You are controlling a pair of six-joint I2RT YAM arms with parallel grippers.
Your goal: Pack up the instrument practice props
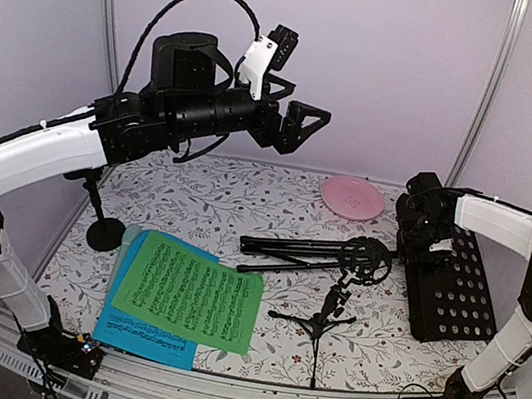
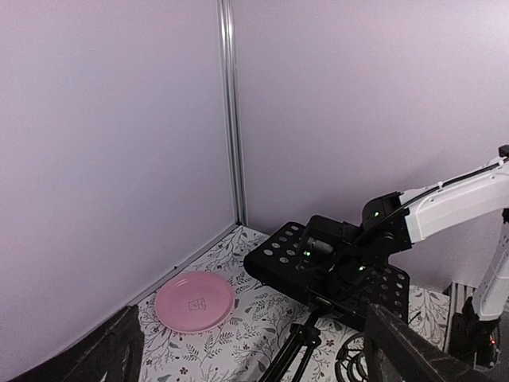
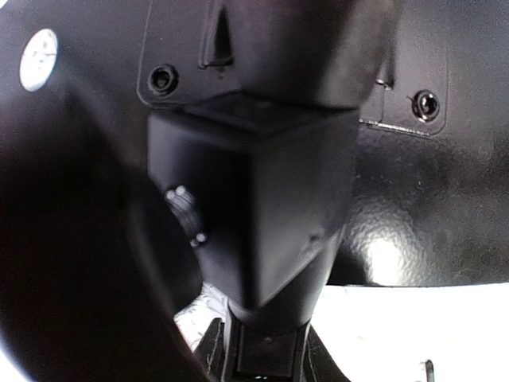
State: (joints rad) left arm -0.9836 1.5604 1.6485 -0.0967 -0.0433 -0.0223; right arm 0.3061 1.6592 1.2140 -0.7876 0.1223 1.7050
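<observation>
Your right gripper (image 1: 421,229) pinching rack (image 1: 454,290); tripod legs (image 1: 298,250) run toward 9 o'clock. Left gripper (image 1: 303,124) spread, raised, farther.

Green sheet (image 1: 187,300), blue sheet (image 1: 137,339), pink plate (image 1: 352,197), black perforated rack (image 1: 459,291), leaf-patterned tabletop (image 1: 245,206)

Tripod legs (image 1: 289,249) and a mic support (image 1: 320,322) crowd the table's (image 1: 237,190) middle.

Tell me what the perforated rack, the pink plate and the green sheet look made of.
The rack is probably painted metal: a rigid black panel with a slight sheen and punched round holes. The plate is likely plastic: even pink, smooth, thin rim. The green sheet is paper: thin, flat, printed with notes.
</observation>
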